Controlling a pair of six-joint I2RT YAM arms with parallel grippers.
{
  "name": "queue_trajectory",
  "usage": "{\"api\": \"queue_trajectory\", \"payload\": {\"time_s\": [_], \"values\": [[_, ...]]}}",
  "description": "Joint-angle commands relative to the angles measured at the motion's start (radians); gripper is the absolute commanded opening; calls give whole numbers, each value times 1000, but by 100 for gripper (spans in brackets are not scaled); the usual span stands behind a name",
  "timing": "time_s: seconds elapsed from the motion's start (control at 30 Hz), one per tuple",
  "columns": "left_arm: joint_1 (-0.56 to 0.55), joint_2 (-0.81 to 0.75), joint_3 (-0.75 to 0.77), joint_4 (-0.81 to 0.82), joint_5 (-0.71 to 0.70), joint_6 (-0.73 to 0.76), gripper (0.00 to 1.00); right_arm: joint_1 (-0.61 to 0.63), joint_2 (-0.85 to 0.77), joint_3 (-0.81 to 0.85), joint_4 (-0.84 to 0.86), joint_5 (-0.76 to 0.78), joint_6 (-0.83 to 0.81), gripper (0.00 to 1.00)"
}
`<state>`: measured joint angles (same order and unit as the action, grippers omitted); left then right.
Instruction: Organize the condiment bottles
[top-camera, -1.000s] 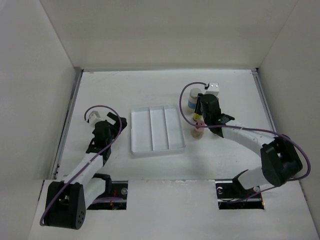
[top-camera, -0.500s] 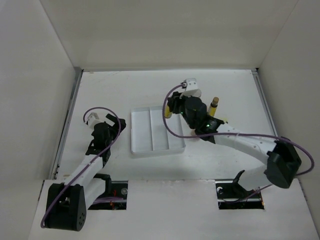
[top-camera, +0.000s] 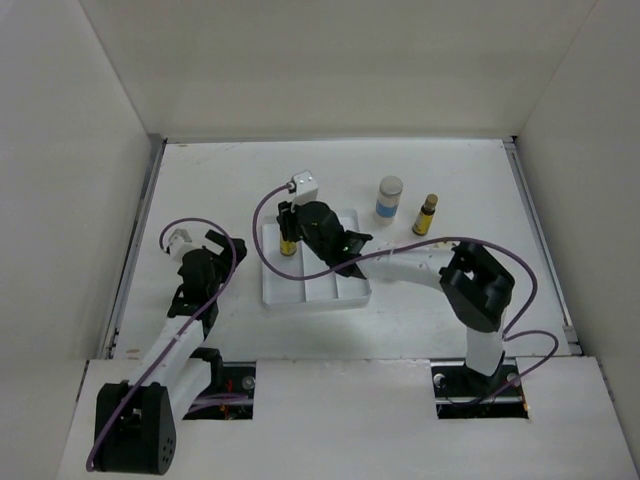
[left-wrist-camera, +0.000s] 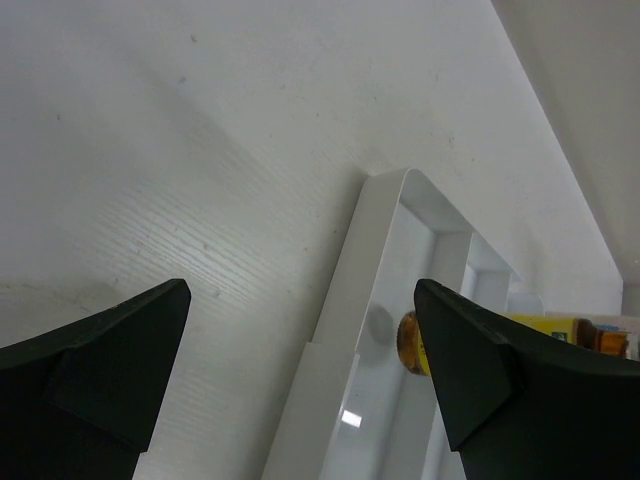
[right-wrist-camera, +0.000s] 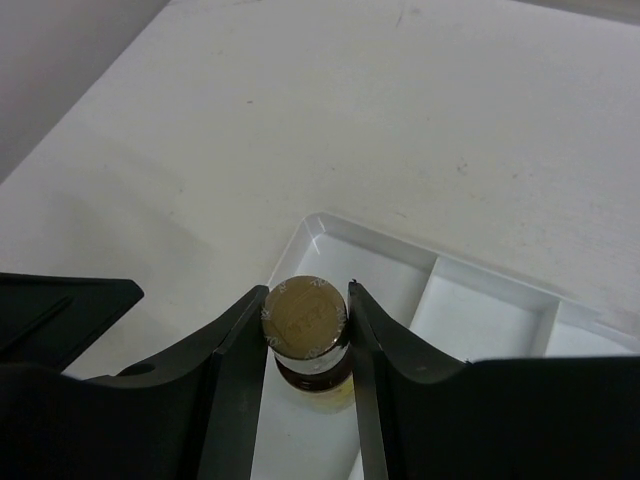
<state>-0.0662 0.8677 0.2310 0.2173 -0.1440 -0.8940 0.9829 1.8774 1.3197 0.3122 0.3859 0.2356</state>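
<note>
My right gripper (top-camera: 289, 232) is shut on a slim amber bottle with a yellow label (top-camera: 288, 246), upright over the left compartment of the white tray (top-camera: 315, 302). In the right wrist view the fingers (right-wrist-camera: 235, 345) clamp the bottle's gold cap (right-wrist-camera: 306, 318); I cannot tell if its base touches the tray floor. The second amber bottle (top-camera: 427, 214) and the grey-lidded blue-labelled jar (top-camera: 389, 198) stand on the table at the back right. The pink-capped and yellow-capped bottles do not show. My left gripper (top-camera: 215, 246) is open and empty, left of the tray.
The tray's middle and right compartments (right-wrist-camera: 480, 310) hold nothing that I can see. The right arm stretches across the tray's right side. In the left wrist view the tray's left rim (left-wrist-camera: 345, 290) lies between the open fingers, and the held bottle (left-wrist-camera: 409, 340) lies mostly behind the right-hand finger. White walls enclose the table.
My right gripper has carried the amber bottle leftward from the right of the tray to over the tray's left compartment. The left arm has shifted only slightly.
</note>
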Motion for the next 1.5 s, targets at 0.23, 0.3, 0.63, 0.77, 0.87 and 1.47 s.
{"api": "queue_trajectory", "payload": {"time_s": [0.23,0.3,0.63,0.77,0.87,1.47], "values": [[3,25,-7,44,15,-2,100,44,48,44,100,41,-30,63],[3,14,-12,45,17,0,100,47,0,20,102,50,-30,75],[4,7,-2,36,15,-5,100,-109,-510,-413,114,157,21,84],[-8,13,-2,44,11,-6,100,-325,-691,-568,21,205,112,77],[-10,14,10,33,12,-5,100,-482,-712,-586,-59,185,142,78],[-33,28,21,22,-32,0,100,-635,-385,-432,-53,177,85,62]]}}
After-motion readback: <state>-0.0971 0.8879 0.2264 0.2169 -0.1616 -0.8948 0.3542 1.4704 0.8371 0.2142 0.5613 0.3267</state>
